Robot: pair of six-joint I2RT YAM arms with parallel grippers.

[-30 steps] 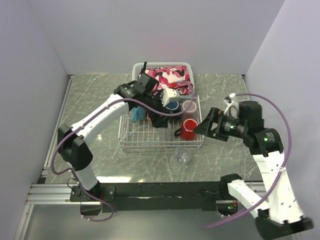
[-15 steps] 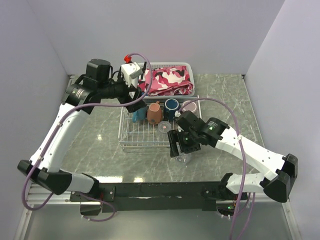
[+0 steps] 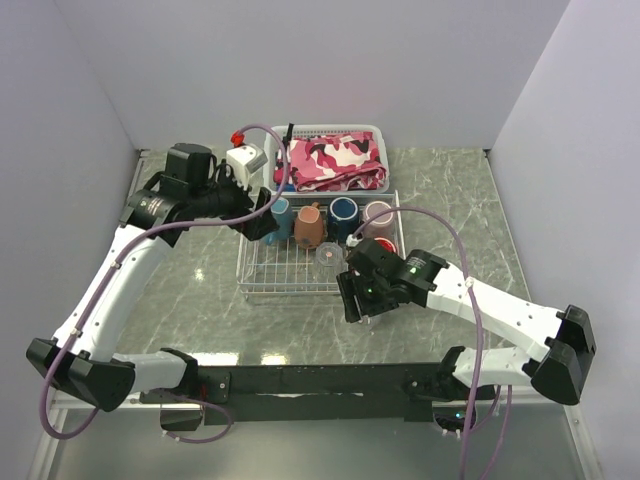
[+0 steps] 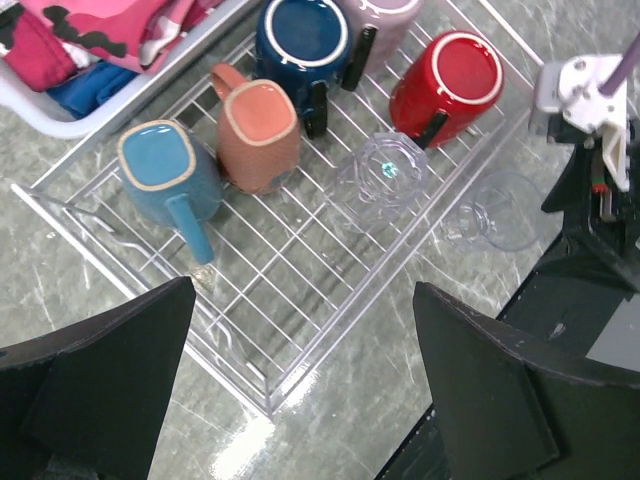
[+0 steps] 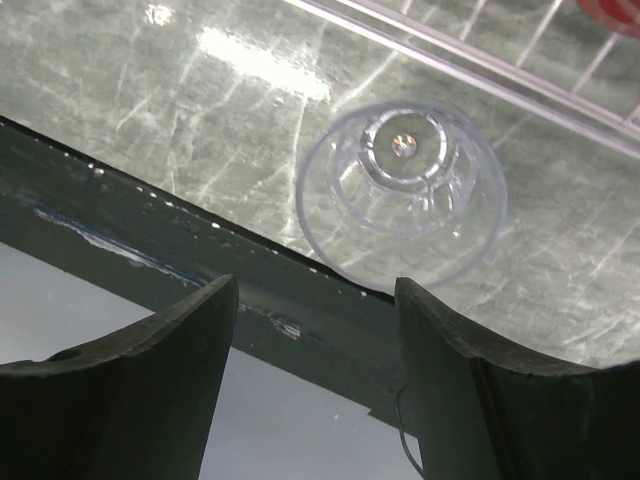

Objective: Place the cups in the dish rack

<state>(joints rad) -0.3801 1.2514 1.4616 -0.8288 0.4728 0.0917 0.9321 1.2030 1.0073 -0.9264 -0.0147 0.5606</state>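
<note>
The white wire dish rack [image 3: 260, 285] holds a teal mug [image 4: 160, 170], a terracotta mug [image 4: 258, 130], a navy mug [image 4: 300, 40], a mauve mug [image 4: 385, 8], a red mug [image 4: 450, 80] and a clear glass [image 4: 385, 175]. A second clear glass [image 5: 405, 190] stands upright on the table just outside the rack's front side. It also shows in the left wrist view [image 4: 495, 210]. My right gripper [image 5: 315, 300] is open, low over this glass; my arm hides the glass in the top view. My left gripper [image 3: 262, 225] is open and empty above the rack's left end.
A white slotted basket [image 3: 325, 133] with pink camouflage cloth stands behind the rack. The black rail of the table's front edge [image 5: 200, 270] runs right beside the loose glass. The rack's front wire [image 5: 480, 62] lies just beyond the glass.
My left gripper has pulled back from the rack's middle to its left end, open, uncovering the terracotta mug. My right gripper has swung from the right side down to the loose glass.
</note>
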